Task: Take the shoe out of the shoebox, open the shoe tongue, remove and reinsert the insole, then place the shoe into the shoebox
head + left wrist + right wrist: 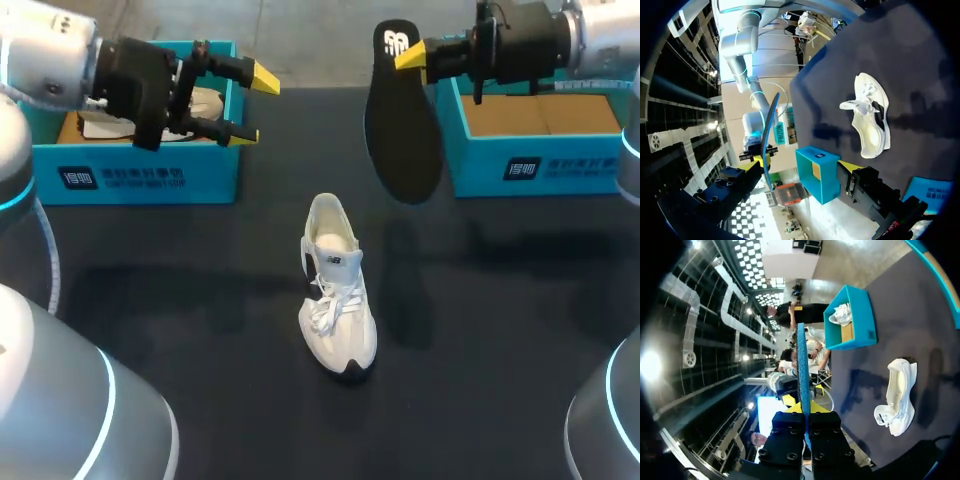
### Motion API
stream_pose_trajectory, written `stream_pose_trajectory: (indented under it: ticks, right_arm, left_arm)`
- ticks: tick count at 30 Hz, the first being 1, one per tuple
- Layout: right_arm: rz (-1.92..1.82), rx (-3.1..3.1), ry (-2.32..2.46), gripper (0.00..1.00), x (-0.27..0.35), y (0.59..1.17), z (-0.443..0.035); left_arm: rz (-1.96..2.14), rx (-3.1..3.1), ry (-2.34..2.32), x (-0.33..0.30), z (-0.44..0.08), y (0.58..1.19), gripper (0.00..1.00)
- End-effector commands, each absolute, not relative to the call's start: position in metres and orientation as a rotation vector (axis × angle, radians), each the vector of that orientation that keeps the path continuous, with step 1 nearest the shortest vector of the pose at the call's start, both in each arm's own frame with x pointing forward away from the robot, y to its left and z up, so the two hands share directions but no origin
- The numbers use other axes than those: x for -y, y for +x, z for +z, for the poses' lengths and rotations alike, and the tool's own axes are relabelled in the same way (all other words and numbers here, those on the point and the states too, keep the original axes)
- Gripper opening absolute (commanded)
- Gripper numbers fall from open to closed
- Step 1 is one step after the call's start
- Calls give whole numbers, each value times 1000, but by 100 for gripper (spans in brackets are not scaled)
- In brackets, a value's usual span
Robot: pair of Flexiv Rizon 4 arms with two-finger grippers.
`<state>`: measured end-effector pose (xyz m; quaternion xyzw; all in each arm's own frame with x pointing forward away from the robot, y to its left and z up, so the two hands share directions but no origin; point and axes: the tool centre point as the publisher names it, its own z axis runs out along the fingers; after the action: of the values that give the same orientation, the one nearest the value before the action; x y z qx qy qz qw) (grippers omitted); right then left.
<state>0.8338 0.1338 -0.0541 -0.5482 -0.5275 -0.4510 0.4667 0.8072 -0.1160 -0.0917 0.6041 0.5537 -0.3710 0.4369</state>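
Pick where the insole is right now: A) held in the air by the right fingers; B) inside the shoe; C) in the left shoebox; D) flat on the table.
A: the black insole hangs pinched between the right fingers, well clear of the white shoe.

Even overhead light lays soft, faint shadows around the shoe [338, 300] on the dark table [180, 330].

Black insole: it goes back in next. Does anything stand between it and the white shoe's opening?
Nothing visible does. The flat black insole hangs in the right gripper, above the white lace-up shoe, whose opening faces up. The left gripper is off by the teal shoebox.
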Motion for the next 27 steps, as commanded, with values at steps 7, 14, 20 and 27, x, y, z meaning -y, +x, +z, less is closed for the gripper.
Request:
stream_pose_trajectory:
  ticks: [7,14,20,27]
  right_arm:
    - [-988,1269,-1353,0,-157,860,-69]
    - [-954,1247,-1388,0,-166,870,-77]
    - [-891,1253,-1404,0,-179,875,-80]
    - [-889,1240,-1397,0,-194,878,-84]
  left_arm:
    - [-970,-1311,1314,134,-99,803,100]
    - [-993,-1291,1256,144,-101,805,100]
    - [-1005,-1259,1191,155,-104,810,100]
    - [-1010,-1248,1124,169,-106,816,100]
